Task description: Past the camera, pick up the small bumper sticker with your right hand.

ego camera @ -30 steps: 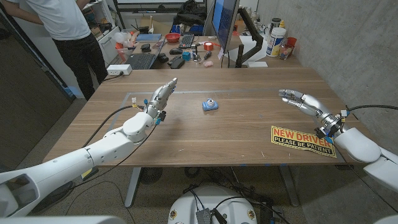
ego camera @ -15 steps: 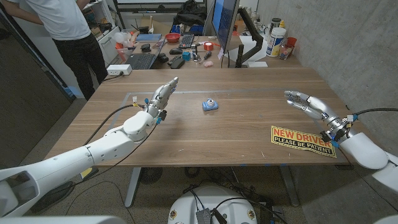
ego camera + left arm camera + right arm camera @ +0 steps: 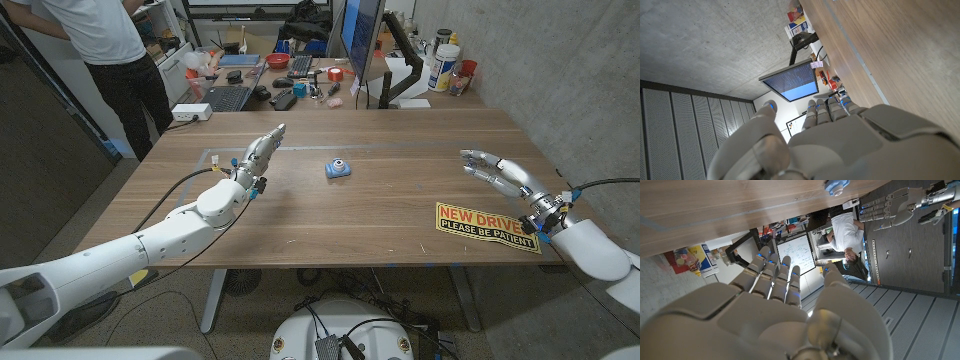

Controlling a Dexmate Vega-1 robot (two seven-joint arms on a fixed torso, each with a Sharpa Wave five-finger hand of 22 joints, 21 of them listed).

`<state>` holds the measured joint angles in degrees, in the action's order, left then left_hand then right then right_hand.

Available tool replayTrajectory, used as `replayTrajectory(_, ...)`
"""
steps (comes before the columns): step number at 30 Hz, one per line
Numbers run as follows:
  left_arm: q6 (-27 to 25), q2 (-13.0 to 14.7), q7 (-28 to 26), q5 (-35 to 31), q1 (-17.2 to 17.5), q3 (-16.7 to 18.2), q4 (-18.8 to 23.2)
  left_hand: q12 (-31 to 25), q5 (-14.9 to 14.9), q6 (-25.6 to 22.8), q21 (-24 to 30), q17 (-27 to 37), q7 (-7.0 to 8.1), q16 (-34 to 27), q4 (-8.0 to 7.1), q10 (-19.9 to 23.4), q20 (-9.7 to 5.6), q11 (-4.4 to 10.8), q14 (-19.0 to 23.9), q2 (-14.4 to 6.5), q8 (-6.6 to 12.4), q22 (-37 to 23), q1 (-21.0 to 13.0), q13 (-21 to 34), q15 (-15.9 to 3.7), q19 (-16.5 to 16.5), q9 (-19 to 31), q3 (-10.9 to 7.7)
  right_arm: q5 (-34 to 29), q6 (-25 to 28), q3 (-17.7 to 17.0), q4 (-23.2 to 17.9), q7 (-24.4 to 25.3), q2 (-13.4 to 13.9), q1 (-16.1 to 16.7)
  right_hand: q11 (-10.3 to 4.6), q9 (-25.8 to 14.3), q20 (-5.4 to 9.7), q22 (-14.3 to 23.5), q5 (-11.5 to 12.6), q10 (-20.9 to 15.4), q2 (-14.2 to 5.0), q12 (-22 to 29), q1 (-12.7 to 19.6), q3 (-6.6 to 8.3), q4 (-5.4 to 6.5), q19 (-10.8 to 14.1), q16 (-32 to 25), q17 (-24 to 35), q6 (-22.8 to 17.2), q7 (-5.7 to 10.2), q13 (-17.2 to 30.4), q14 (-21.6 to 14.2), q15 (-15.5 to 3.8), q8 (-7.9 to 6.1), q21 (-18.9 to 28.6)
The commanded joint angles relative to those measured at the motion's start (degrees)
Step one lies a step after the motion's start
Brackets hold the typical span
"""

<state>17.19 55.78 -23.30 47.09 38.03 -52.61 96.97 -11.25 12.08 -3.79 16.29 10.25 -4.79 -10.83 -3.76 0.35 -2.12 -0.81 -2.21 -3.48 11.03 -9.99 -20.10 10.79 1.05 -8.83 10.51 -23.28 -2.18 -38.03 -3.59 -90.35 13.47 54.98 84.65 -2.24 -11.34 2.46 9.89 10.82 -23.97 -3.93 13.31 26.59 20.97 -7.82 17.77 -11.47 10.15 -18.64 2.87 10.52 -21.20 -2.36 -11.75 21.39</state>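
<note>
Right hand (image 3: 497, 169) hovers beyond flat, seemingly glossy rectangular bumper sticker (image 3: 487, 226)

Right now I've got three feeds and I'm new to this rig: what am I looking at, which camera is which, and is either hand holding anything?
The wide picture comes from the robot's head, looking down at a wooden table. The other two come from wrist cameras, turned upside down, looking along each hand's palm. The left hand and right hand are both open and hold nothing. On the table lie a small blue camera and, nearer the right arm, a yellow bumper sticker, untouched. A person stands behind the table.
</note>
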Motion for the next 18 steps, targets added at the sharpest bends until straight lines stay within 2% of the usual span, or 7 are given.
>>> replayTrajectory(1,0.8,0.7,-0.5,0.6,-0.7,-1.4,0.1,-0.3,0.0,-0.4,-0.2,0.3,0.06,-0.1,0.35,0.1,-0.78,0.41,-0.5,-0.5,0.31,-0.2,0.1,0.1,-0.21,0.1,0.2,0.00,-5.0,1.3,-3.3,-1.8,1.8,-1.3,3.0,0.05,-0.1,1.84,0.1,0.3,-0.7,0.11,0.2,0.1,0.51,-0.09,0.5,0.1,0.2,-0.3,0.09,0.3,-0.7,-3.12,-0.29,-0.2)
replayTrajectory(18,0.7,1.3,-1.1,1.2,-2.3,-2.9,0.4,-0.3,0.0,-0.4,-0.4,0.3,0.08,-0.1,0.38,0.1,-0.72,0.37,-0.4,-0.6,0.29,-0.2,0.1,0.1,-0.16,0.2,0.2,0.04,-11.9,4.0,-6.2,-3.5,3.7,-3.6,5.4,-0.11,-0.1,1.79,0.1,0.5,-0.9,0.27,0.2,0.1,0.57,-0.11,0.8,0.2,0.2,-0.5,0.57,0.3,-1.0,-3.43,-0.25,-0.5)
